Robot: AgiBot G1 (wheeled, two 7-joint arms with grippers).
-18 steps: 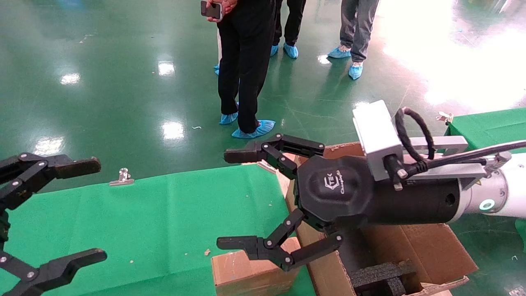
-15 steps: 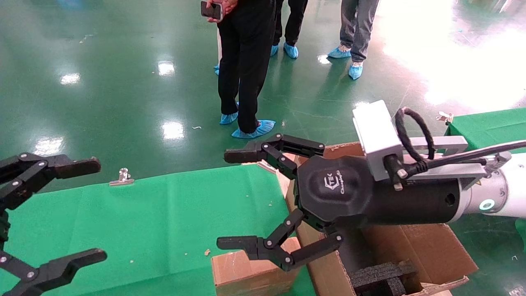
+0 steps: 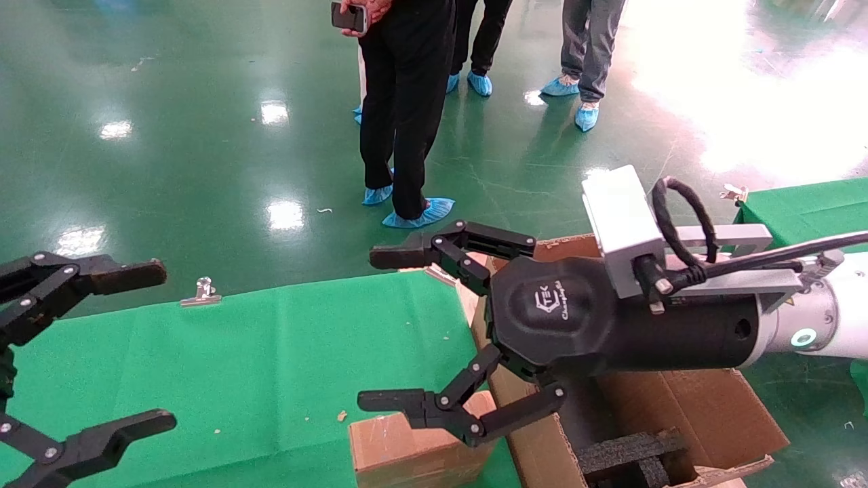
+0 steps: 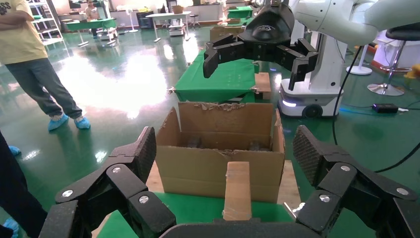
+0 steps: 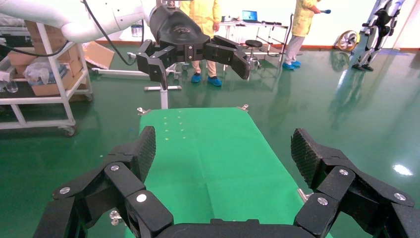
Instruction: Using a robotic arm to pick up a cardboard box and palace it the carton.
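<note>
We see the right gripper (image 3: 383, 329) of the robotic arm (image 3: 678, 318) reaching in from the right, its fingers (image 3: 397, 256) spread wide and holding nothing. It hangs above the far right corner of the green surface (image 3: 271, 352), over the edge of the carton (image 3: 705, 413). The cardboard box (image 3: 400, 447) rests on the surface just beside the carton's left wall, below the lower finger. We cannot tell whether that finger touches it. In the left wrist view, the cardboard box (image 4: 237, 191) stands in front of the carton (image 4: 218, 168). The left gripper (image 3: 135, 349) hangs at the surface's left end, fingers (image 3: 125, 274) spread and empty.
</note>
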